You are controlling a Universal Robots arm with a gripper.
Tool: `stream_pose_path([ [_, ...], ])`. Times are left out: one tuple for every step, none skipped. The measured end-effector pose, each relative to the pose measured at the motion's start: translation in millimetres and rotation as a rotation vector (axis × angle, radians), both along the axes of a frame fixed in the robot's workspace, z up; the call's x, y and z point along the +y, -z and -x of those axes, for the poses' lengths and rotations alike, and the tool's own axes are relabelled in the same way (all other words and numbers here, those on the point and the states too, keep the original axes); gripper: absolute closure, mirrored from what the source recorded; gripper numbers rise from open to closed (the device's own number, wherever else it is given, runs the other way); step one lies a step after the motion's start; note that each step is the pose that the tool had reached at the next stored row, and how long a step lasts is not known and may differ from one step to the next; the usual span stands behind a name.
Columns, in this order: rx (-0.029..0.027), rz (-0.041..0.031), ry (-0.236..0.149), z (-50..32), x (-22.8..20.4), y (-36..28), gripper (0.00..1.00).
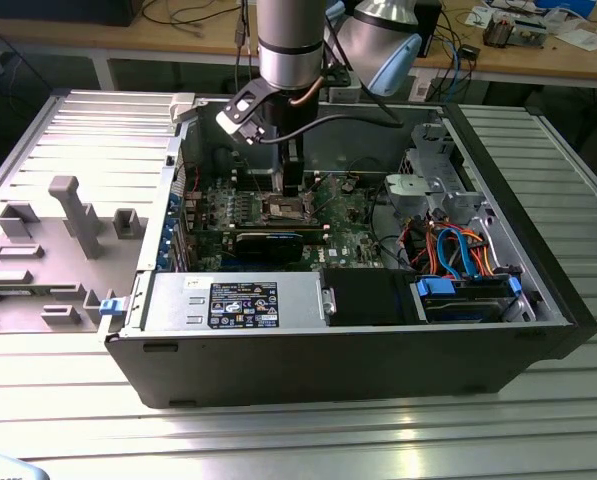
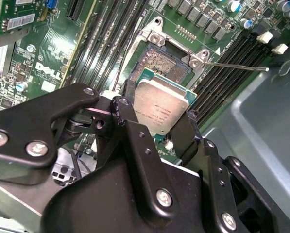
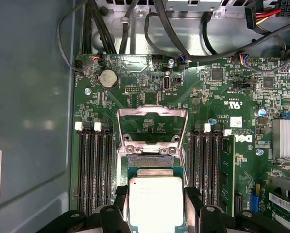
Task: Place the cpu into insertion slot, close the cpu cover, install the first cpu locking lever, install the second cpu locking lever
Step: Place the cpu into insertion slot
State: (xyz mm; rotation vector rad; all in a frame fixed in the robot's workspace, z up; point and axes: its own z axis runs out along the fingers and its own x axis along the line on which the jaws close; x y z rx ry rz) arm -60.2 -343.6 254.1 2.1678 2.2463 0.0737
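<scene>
In both wrist views my gripper (image 2: 157,115) (image 3: 156,206) is shut on the cpu (image 2: 160,106) (image 3: 154,200), a flat silvery square chip held by two opposite edges between black fingers (image 2: 127,114). The chip hovers just above the insertion slot (image 2: 155,59) (image 3: 148,161), a dark square socket with a silver rim on the green board, and covers part of it. The cpu cover (image 3: 152,112) stands swung open beyond the socket. A thin locking lever (image 2: 237,65) sticks out sideways, unlatched. In the exterior view the gripper (image 1: 291,188) hangs over the socket (image 1: 281,209) inside the open computer case.
Black memory slots (image 3: 91,165) (image 3: 208,165) flank the socket on both sides. Cable bundles (image 3: 135,29) run along the case wall behind the board. A drive cage (image 1: 433,185), coloured cables (image 1: 458,250) and a black card (image 1: 268,243) crowd the case interior.
</scene>
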Motion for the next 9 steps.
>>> stream_pose_path([
  [0.0, 0.0, 0.0, 0.0, 0.0, 0.4, 0.46],
  [-0.0001, 0.0, 0.0, 0.0, 0.0, 0.9, 0.46],
  [-0.0001, 0.0, 0.0, 0.0, 0.0, 1.5, 0.46],
  [-0.0001, -0.0001, 0.0, 0.0, 0.0, 2.1, 0.46],
  [-0.0001, -0.0001, 0.0, 0.0, 0.0, 2.4, 0.46],
  [-0.0001, -0.0001, 0.0, 0.1, 0.0, 2.9, 0.46],
  [0.0, 0.0, 0.0, 0.1, 0.0, 3.4, 0.46],
  [-0.0001, 0.0, 0.0, 0.1, 0.0, 3.8, 0.46],
  [0.0, 0.0, 0.0, 0.1, 0.0, 4.2, 0.46],
])
